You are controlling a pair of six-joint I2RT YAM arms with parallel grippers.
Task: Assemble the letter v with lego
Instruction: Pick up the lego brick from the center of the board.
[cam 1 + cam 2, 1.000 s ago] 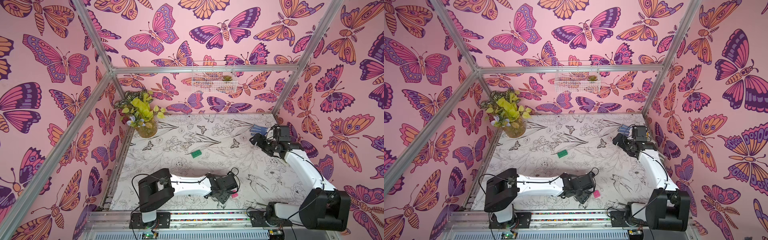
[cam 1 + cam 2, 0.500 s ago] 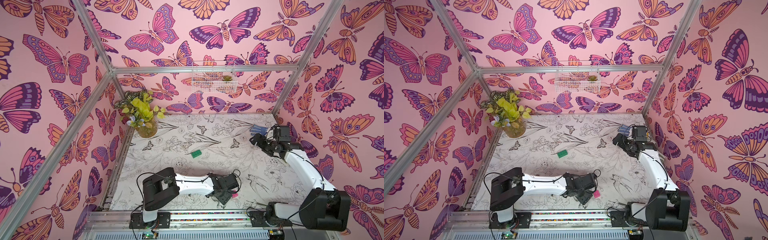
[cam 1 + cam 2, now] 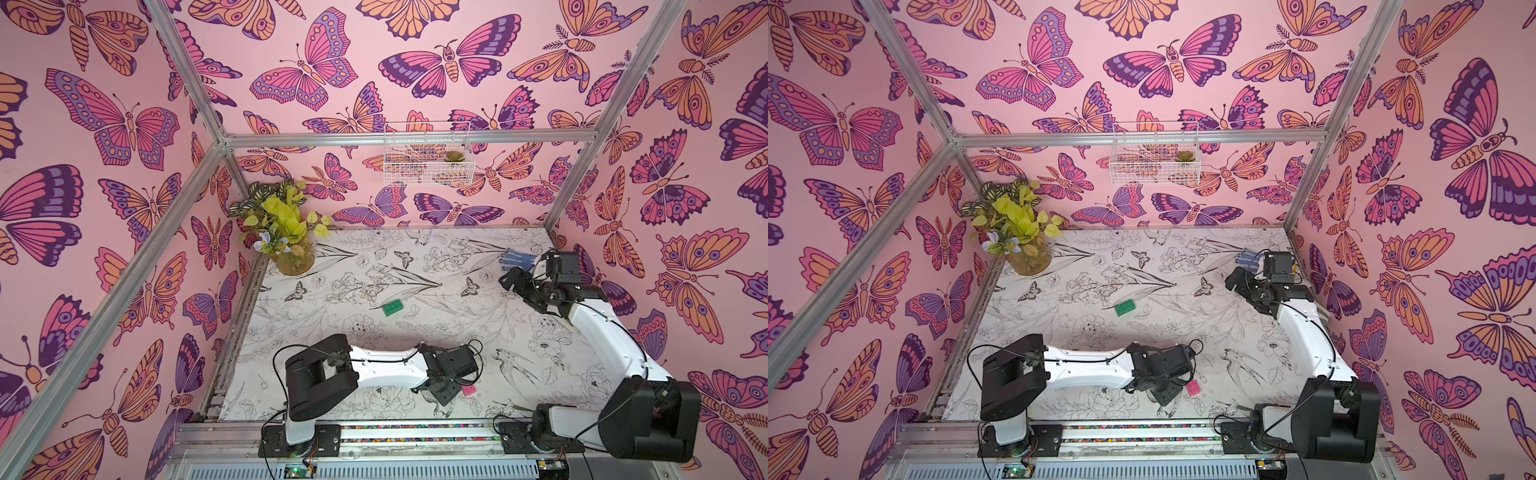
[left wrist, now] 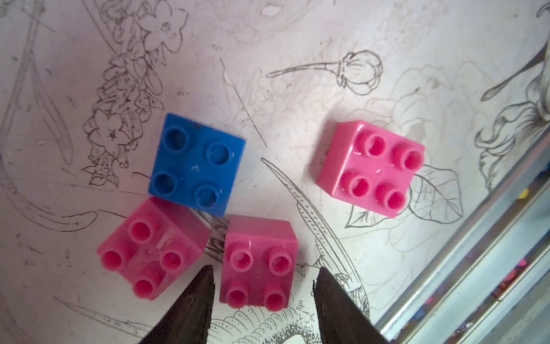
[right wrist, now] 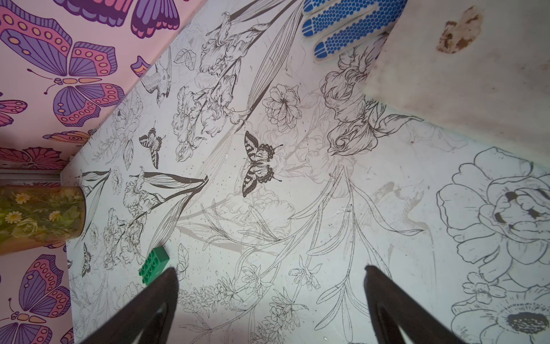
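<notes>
Bench point(image 3: 415, 266): you have all five bricks lying loose on it, none joined; I judge the V is not begun.
Right claw point(image 5: 270, 269): the jaws are wide apart with nothing between them, at the far right of the bench, well apart from the square bricks.
Left claw point(image 4: 262, 269): the jaws stand apart, one on each side of the middle pink brick, with a thin gap on both sides. Nothing is clamped.
Green brick point(image 3: 392, 308): it lies alone near the middle of the bench, well apart from both claws.
Middle pink brick point(image 4: 258, 259): it lies studs up, between the left jaws. Risk: the tips cover only its near part, so a squeeze there can twist it or make it slip out.
Left pink brick point(image 4: 151, 250): it is just beside one jaw tip, and touching or nearly touching the blue brick point(image 4: 196, 163). Risk: if you drift sideways, that jaw pushes both.
Far pink brick point(image 4: 370, 168): it lies apart from the other square bricks, near the rail, so I expect no trouble there.
</notes>
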